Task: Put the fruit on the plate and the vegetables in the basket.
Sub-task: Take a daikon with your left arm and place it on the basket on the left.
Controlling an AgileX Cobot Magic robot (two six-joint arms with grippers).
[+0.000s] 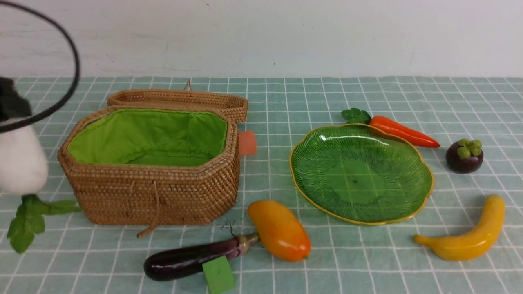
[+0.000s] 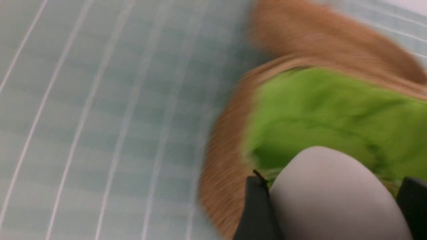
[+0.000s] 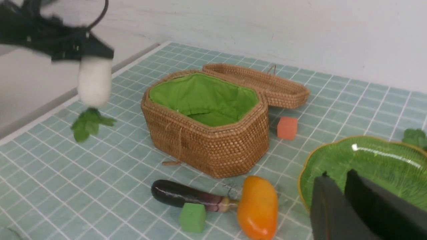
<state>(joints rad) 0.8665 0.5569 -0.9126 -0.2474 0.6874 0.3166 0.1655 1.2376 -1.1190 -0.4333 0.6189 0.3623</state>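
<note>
My left gripper (image 2: pixel 333 200) is shut on the white radish (image 1: pixel 20 163). It holds the radish in the air left of the basket (image 1: pixel 155 192), with the green leaves (image 1: pixel 28 220) hanging down. The basket stands open with its lid (image 1: pixel 179 100) folded back, and only its green lining shows inside. The green plate (image 1: pixel 359 175) holds nothing. The mango (image 1: pixel 280 230) and eggplant (image 1: pixel 192 258) lie in front of the basket. The carrot (image 1: pixel 402 131), mangosteen (image 1: pixel 464 156) and banana (image 1: pixel 470 239) lie around the plate. In its wrist view my right gripper (image 3: pixel 338 178) hovers shut over the plate's near rim.
A small green cube (image 1: pixel 218 275) leans on the eggplant. An orange block (image 1: pixel 247 143) sits at the basket's right side. A black cable (image 1: pixel 69 41) loops over the far left. A white wall closes the back of the checked cloth.
</note>
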